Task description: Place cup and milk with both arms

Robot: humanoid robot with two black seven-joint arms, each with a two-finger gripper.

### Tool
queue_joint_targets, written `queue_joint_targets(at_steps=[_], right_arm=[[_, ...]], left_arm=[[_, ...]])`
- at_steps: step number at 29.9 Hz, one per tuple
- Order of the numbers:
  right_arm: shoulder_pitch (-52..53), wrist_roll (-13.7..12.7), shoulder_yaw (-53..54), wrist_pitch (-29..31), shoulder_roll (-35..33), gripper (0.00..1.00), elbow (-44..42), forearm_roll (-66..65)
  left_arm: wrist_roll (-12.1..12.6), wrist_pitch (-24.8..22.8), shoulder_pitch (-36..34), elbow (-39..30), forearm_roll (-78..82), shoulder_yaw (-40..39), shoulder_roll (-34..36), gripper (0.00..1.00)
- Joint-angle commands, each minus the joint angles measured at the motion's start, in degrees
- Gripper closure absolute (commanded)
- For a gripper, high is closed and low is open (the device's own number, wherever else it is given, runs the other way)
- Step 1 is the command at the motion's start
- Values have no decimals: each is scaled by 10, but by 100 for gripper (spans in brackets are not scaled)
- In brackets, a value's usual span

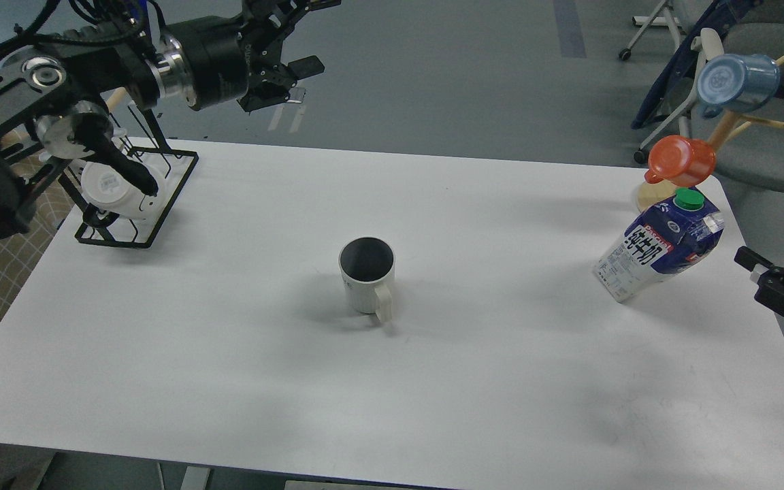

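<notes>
Counter [229,381]: white, carries everything I list. Black wire rack [135,204]: far left corner, white mugs in it. My left arm's fingers [295,80]: raised beyond the far edge, spread apart, gripping nothing. My right arm's fingers [783,255]: just off the right edge, apart, empty. Milk [657,245]: near the far right corner, upright, green cap uppermost. Cup [368,275]: upright at the counter's middle, handle toward the near edge. Orange mug [681,160] and blue mug [736,82]: hung on a wooden stand behind the milk.
</notes>
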Motion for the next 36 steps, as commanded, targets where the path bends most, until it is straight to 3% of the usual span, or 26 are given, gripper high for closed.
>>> queue_joint_targets(at_steps=[1,31,33,36], right_arm=[[0,0,2,0,32,0,-17,-20],[71,0,-23,0,188,0,-152,-41],[81,0,-33,0,188,4,-156,-41],[92,0,-54,0,193,18,-160,-40]], left_arm=[[0,0,1,-2,0,0,0,2],[0,-1,15,-5,5,-2,7,2],[0,-1,18,-5,5,-2,8,2],[0,-1,19,-5,5,-2,10,2]])
